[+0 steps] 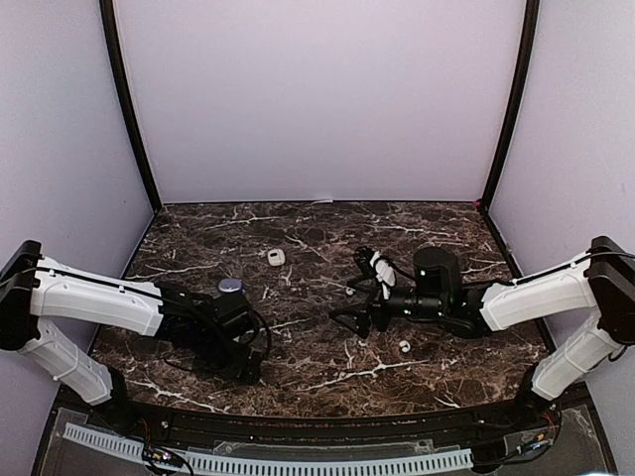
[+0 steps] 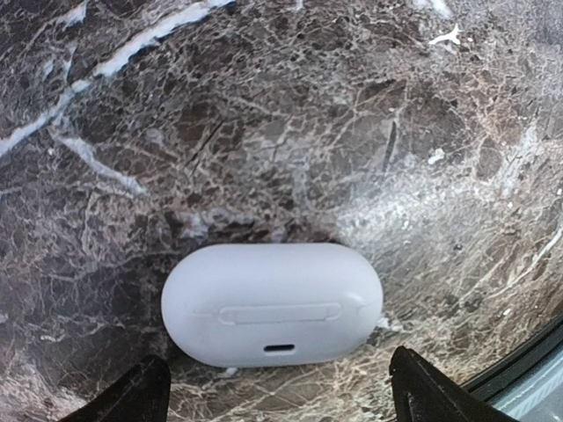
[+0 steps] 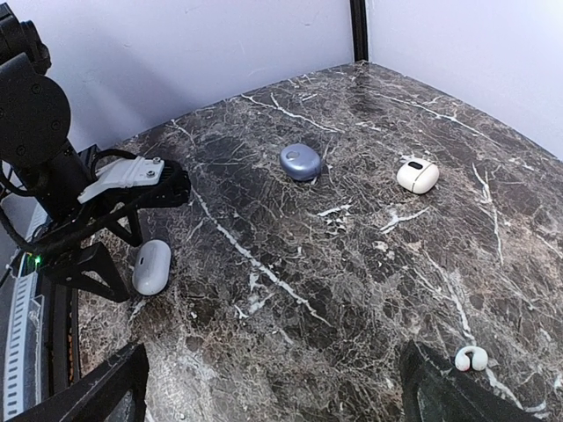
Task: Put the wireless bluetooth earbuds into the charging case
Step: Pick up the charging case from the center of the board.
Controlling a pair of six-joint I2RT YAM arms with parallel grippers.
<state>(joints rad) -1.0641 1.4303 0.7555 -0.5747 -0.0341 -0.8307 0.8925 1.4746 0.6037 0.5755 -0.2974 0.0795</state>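
Note:
A closed white oval charging case (image 2: 273, 303) lies on the marble, its charging port facing my left wrist camera. My left gripper (image 2: 280, 400) is open, its fingertips (image 2: 132, 396) standing just short of the case on either side. The case also shows in the right wrist view (image 3: 150, 266) beside the left gripper (image 3: 106, 233). In the top view the left gripper (image 1: 248, 367) hides it. Two tiny white earbuds lie near my right gripper (image 1: 347, 288), which is open and empty. One earbud also shows in the right wrist view (image 3: 471, 357), by the right gripper's right finger.
A blue-grey pebble case (image 1: 230, 286) lies left of centre and also shows in the right wrist view (image 3: 301, 162). A second white case (image 1: 276, 257) lies further back, also in the right wrist view (image 3: 417, 176). Pale walls enclose the table (image 1: 317, 223) on three sides.

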